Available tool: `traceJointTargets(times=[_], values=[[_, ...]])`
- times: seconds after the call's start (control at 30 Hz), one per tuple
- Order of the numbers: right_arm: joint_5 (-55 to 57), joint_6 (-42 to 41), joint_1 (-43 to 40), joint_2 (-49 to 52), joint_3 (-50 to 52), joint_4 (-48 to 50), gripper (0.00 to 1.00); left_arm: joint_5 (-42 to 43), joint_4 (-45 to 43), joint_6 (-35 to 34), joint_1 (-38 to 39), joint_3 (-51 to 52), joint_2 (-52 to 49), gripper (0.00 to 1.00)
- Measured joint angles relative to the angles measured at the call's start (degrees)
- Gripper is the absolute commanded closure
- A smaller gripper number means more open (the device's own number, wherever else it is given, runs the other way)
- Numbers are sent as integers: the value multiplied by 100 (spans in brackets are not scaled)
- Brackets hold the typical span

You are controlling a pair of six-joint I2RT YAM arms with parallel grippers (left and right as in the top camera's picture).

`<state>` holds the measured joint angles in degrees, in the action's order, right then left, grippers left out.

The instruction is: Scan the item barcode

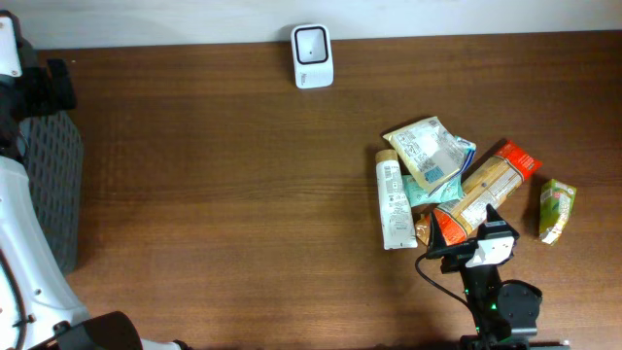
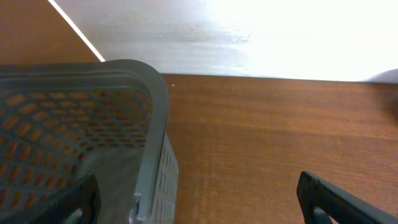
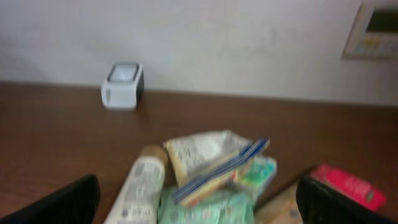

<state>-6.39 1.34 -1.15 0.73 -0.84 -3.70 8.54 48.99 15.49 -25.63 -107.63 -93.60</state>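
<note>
Overhead: scanner (image 1: 312,56) stands at the far edge of the surface (image 1: 224,194). The item pile lies right of centre, well apart from the scanner. It holds a white tube (image 1: 393,204), a cream pouch (image 1: 425,151) overlapping a teal packet (image 1: 420,192), and a long orange packet (image 1: 496,177). A green carton (image 1: 556,210) lies alone, just right of the pile. The right arm (image 1: 501,303) enters from the near edge. The right jaws are spread wide at the near end of the orange packet, pinching nothing; contact cannot be told.

Right wrist only: a wall panel (image 3: 376,28) at upper right, unseen from above. The view is blurred; the print on the tube is possibly a label, no barcode legible. Both finger tips sit at the lower corners, with the pile between them and the scanner beyond.

Left wrist only: rim and mesh of a grey basket (image 2: 152,118), which overhead shows as a slice at the left edge. The left jaws are spread, one finger over the basket, the other over bare wood, empty.

Room: broad bare wood between basket and pile, and between pile and scanner. The carton is near the right edge.
</note>
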Motion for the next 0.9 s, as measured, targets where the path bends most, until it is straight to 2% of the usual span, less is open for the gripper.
traceJointTargets(times=[0.53, 0.63, 0.67, 0.73, 0.8, 0.83, 0.87, 0.9], values=[[-20, -7, 0, -4, 4, -17, 1, -2, 2, 0, 11, 0, 0, 1], [-20, -2, 0, -4, 4, -17, 1, -2, 286, 0, 114, 48, 120, 1], [-22, -4, 0, -4, 4, -17, 1, -17, -24, 0, 201, 339, 345, 1], [-20, -4, 0, -4, 4, -15, 1, -20, -1287, 0, 584, 1624, 1266, 1], [-20, -2, -2, 0, 4, -9, 1, -4, -3200, 4, 1167, 3659, 2573, 1], [-22, -2, -4, -4, 2, 9, 2, -13, -3901, 4, 1320, 4315, 2953, 1], [-22, -2, -4, -4, 4, -15, 1, 2, -4629, 22, 1602, 5952, 4037, 1], [-20, -4, -7, 0, 4, 0, 1, 7, -5075, 20, 1700, 6640, 4566, 1]])
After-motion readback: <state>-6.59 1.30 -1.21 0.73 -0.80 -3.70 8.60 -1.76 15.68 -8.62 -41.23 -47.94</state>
